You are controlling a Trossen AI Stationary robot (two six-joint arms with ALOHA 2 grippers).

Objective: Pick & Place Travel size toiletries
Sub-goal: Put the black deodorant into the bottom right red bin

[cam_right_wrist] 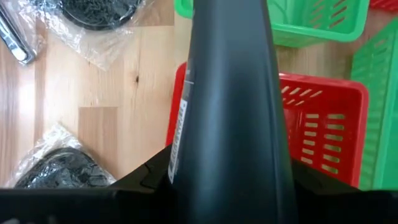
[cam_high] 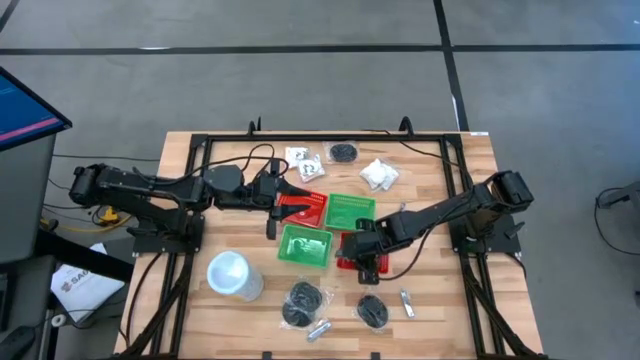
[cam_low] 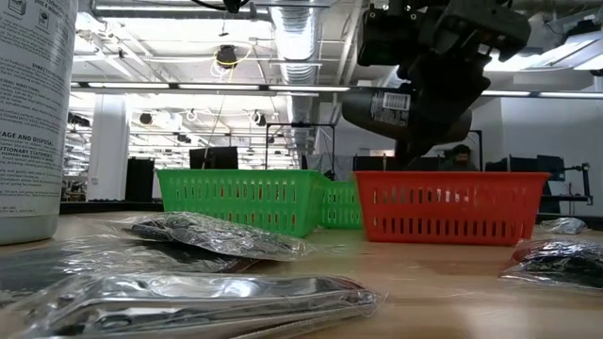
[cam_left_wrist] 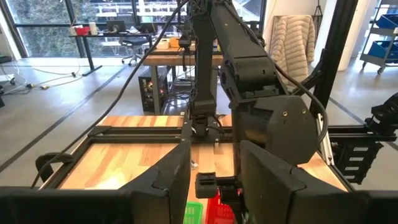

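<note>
On the wooden surface (cam_high: 430,300), four square baskets sit clustered at the middle, with the right claw (cam_high: 367,262) hanging over the near red basket (cam_high: 352,262) and the left claw (cam_high: 283,197) over the far red basket (cam_high: 305,208); whether either claw is open or holding anything I cannot tell. Toiletries lie loose all around: black wrapped bundles (cam_high: 303,300) and silvery tubes (cam_high: 407,302) at the near edge, white packets (cam_high: 379,174) at the far edge. A low descent risks clipping a basket rim and shoving the cluster.
</note>
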